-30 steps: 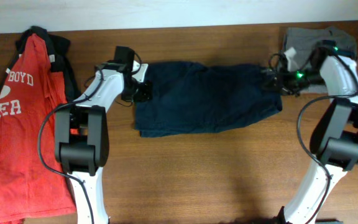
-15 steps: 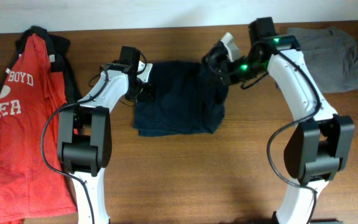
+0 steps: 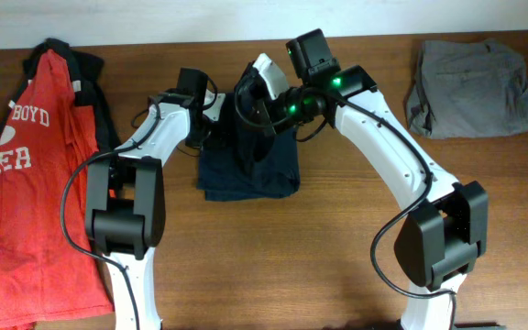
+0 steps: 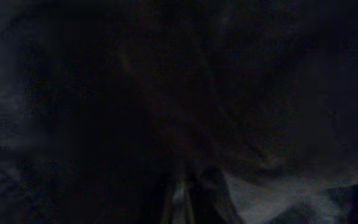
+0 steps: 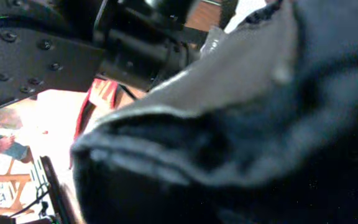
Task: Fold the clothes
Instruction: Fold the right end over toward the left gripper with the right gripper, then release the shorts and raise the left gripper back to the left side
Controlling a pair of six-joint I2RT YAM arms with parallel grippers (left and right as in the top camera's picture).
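A navy garment (image 3: 246, 172) lies on the wooden table, left of centre. My right gripper (image 3: 253, 97) is shut on its right end and holds that end lifted above the left half, so the cloth is doubled over. My left gripper (image 3: 211, 136) is at the garment's left edge and appears shut on it. The left wrist view shows only dark cloth (image 4: 166, 93) pressed close, with the fingers barely visible. In the right wrist view the navy cloth (image 5: 260, 124) fills the right and lower part of the frame and hides the fingers.
A red printed T-shirt (image 3: 26, 183) lies spread over a dark garment at the far left. A folded grey garment (image 3: 470, 87) sits at the back right. The left arm (image 5: 55, 56) shows close in the right wrist view.
My right gripper has carried the garment's right end from the far right across to the left, over the left half. The left gripper has stayed at the left edge.
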